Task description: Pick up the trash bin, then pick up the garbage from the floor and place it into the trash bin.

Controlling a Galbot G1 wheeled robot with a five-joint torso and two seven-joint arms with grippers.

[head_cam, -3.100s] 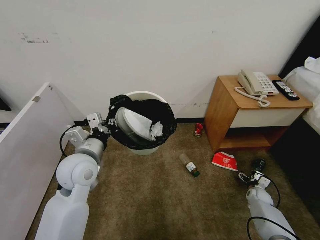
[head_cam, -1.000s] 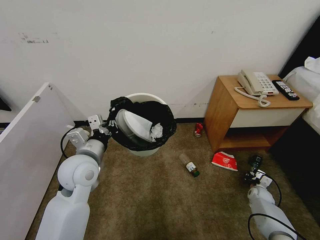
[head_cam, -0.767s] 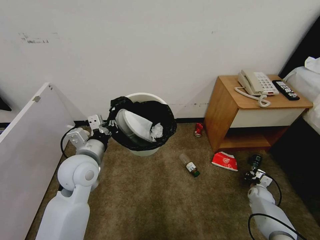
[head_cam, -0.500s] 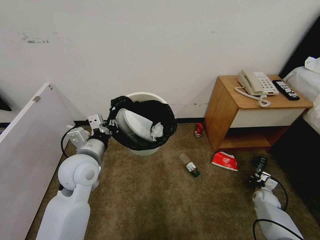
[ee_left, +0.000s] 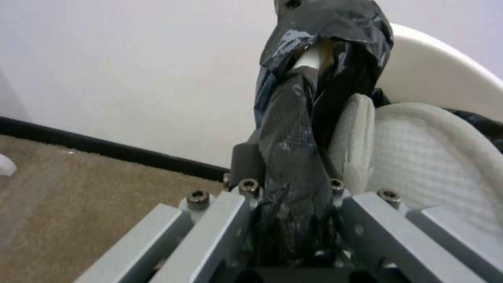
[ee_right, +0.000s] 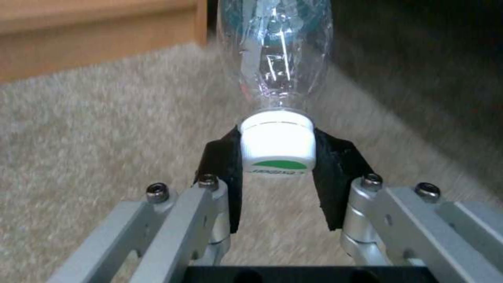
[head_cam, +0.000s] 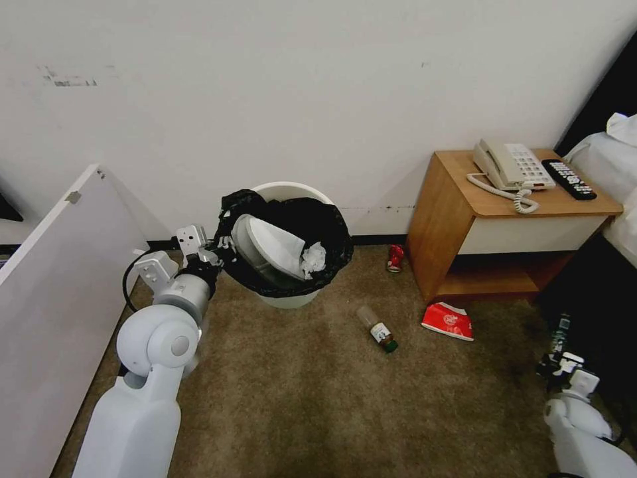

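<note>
Pinching a clear bottle [ee_right: 275, 51] by its white cap, my right gripper [ee_right: 278, 165] hangs near-right over carpet: light, slick, may swing. Left gripper [ee_left: 293, 204] clamps the bin [head_cam: 285, 242] rim through its bag, far-left; thin, flexes.

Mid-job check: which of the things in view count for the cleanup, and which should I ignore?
Job: round white bin with black liner, left gripper clamped on its rim; clear plastic bottle with white cap in right gripper; small brown bottle, red packet, red can on carpet.

Ignore: beige telephone, black remote control, wooden nightstand.
</note>
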